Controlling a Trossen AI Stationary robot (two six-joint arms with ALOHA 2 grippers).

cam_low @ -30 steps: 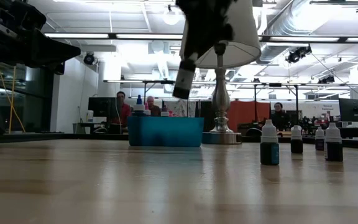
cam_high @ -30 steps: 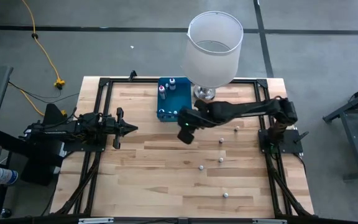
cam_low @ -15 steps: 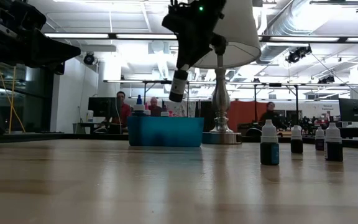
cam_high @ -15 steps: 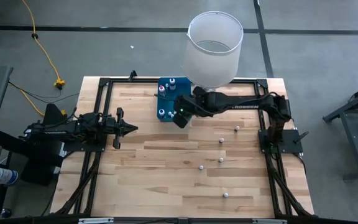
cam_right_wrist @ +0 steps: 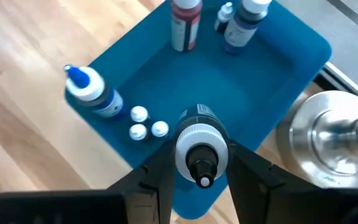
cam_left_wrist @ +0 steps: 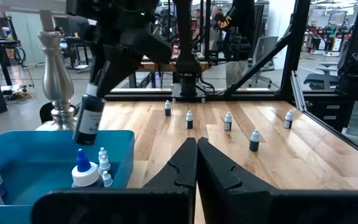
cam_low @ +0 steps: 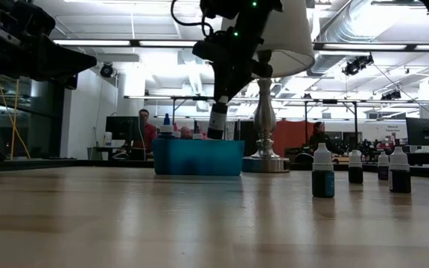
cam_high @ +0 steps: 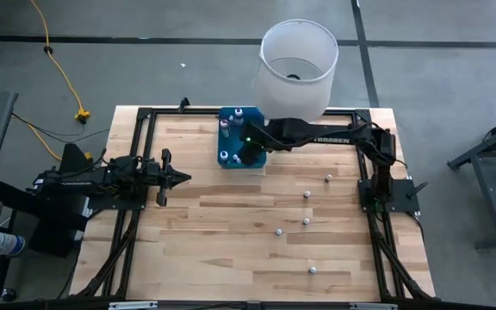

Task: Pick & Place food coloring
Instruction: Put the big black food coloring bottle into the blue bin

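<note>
R gripper point(cam_right_wrist: 197, 165) clamped on food coloring bottle point(cam_right_wrist: 199, 149), hovering over blue tray point(cam_right_wrist: 291, 56). Risk: early release, so topples 3 small bottles point(cam_right_wrist: 145, 124) below, or clips lamp base point(cam_right_wrist: 337, 143) just beside. L gripper point(cam_left_wrist: 196, 163) shut, empty, parked at table's left. Wood table point(cam_high: 213, 224), loose bottles point(cam_high: 306, 221) on right half. Open workshop behind, people at desks.
</note>
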